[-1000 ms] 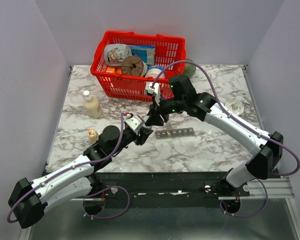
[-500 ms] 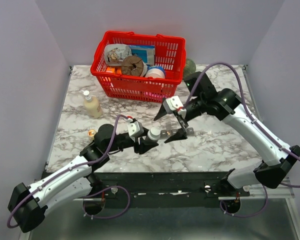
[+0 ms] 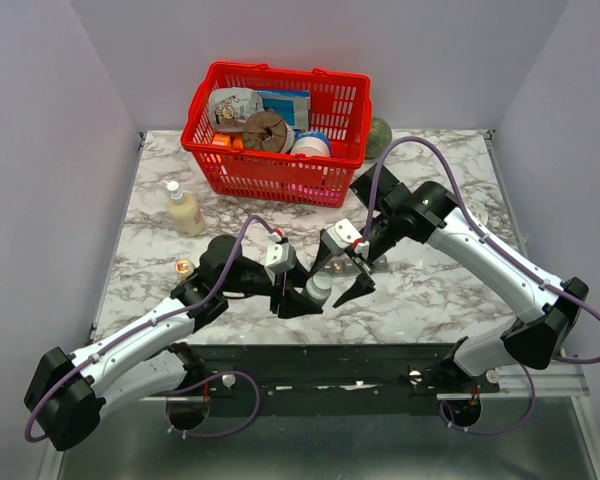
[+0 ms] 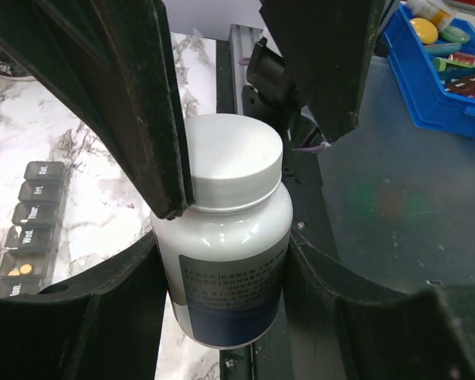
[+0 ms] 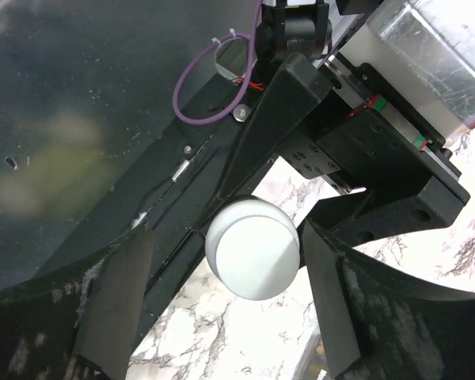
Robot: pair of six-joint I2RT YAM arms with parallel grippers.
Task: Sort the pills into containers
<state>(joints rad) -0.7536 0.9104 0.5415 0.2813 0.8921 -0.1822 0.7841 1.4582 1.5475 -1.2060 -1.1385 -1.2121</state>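
My left gripper (image 3: 298,298) is shut on a white pill bottle (image 3: 318,288) with a white screw cap, held near the table's front edge. In the left wrist view the bottle (image 4: 229,237) sits between my left gripper's (image 4: 229,305) fingers. My right gripper (image 3: 344,274) is open and straddles the cap (image 5: 253,247). In the right wrist view my right gripper (image 5: 226,237) has gaps on both sides of the cap. The dark grey containers strip (image 4: 28,229) lies on the marble beside the bottle. One compartment is open with orange pills (image 4: 16,271). In the top view the strip (image 3: 378,262) is mostly hidden.
A red basket (image 3: 280,165) full of goods stands at the back. A cream bottle (image 3: 183,210) and a small amber bottle (image 3: 184,267) stand at the left. A dark can (image 3: 380,135) is behind the basket. A blue tray (image 4: 443,79) lies beyond the table's front edge.
My left gripper has brought the white bottle toward the front centre. My right gripper has moved across and up a little and now straddles the bottle's cap.
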